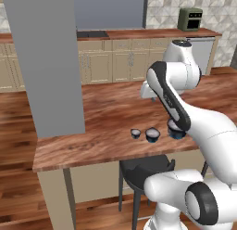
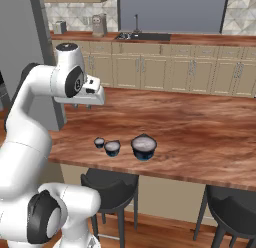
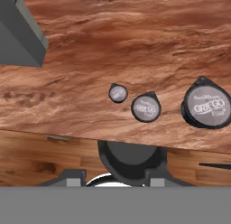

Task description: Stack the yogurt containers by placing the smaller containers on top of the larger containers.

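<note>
A: Where are the cups?

B: I see all three in a row near the front edge of the wooden counter (image 2: 200,137), none stacked. Smallest cup (image 2: 99,142), then middle cup (image 2: 112,148) just beside it, then widest cup (image 2: 143,146) a bit apart (lid reads GRIEGO in the hand view).

A: And the pincer?

B: Gripper (image 2: 82,106) hangs well above the counter, behind the row and off toward the smallest cup's end. Jaws open, nothing held. A black stool (image 2: 107,184) sits under the edge below the cups.
</note>
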Controlling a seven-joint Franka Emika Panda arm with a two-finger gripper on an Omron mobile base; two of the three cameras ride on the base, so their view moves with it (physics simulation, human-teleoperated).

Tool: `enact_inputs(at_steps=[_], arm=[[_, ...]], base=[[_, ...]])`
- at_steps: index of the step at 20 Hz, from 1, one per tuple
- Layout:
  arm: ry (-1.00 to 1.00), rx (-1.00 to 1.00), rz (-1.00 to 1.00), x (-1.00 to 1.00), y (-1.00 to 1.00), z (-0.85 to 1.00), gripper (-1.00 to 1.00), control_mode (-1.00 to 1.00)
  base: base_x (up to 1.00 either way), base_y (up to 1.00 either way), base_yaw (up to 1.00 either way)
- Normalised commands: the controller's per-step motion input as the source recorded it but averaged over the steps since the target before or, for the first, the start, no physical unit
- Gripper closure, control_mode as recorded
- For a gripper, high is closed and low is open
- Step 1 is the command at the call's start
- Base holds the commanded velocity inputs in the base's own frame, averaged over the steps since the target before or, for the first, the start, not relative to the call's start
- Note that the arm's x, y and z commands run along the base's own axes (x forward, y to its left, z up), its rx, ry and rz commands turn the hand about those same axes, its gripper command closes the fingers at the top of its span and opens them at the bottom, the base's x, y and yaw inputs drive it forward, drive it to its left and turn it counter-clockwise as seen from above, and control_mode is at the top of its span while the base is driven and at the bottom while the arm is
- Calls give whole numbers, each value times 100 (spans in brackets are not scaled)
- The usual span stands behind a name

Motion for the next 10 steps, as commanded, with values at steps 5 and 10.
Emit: enact_inputs(at_steps=[5, 10], arm=[[0, -7, 4, -5, 0, -13, -100, -100], [0, -20, 3, -17, 0, -17, -100, -100]], base=[[0, 0, 0], [0, 0, 0]])
